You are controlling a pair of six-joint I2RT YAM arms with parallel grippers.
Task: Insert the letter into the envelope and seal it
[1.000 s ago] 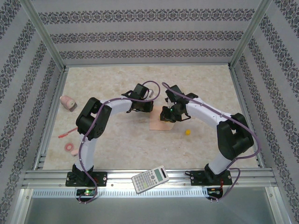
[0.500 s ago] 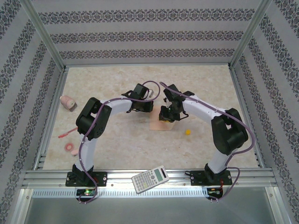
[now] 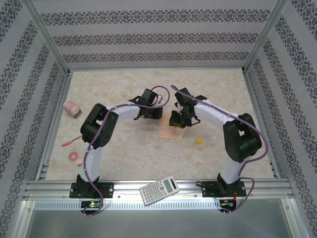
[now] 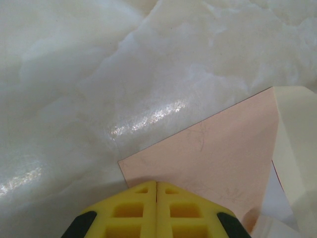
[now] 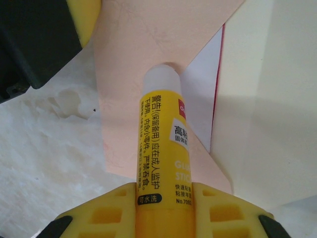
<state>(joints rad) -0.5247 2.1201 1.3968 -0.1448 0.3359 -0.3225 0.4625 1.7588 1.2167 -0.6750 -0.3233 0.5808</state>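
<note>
Table, pale marbled top, carries everything. Left arm and right arm both bend inward and meet over the envelope, which lies flat about mid-table. Top view gives just a small peach rectangle there, with the wrists covering its far edge.

Left wrist view, close up: a peach corner of the envelope on the table. A cream panel sits at the envelope's right side and a bit of white paper below it. Left gripper has its yellow fingers pressed together with no gap, tips at the envelope's left edge. Touching or just above, can't tell.

Right wrist view adds the letter: a white strip with a red edge line, lying between the peach paper and the cream panel. How far it sits inside the envelope, can't tell.

Calculator is well apart from the envelope, on the near rail between the arm bases.

Right gripper pinches a yellow glue stick between its yellow fingers, barrel pointing away from the camera. The stick's white tip is against the envelope's peach paper. Top view can't resolve the stick.

Pink block, pink stick and pink roll all lie far left of the envelope, near the left rail.

Small yellow piece lies just right of the envelope, not touching it.
</note>
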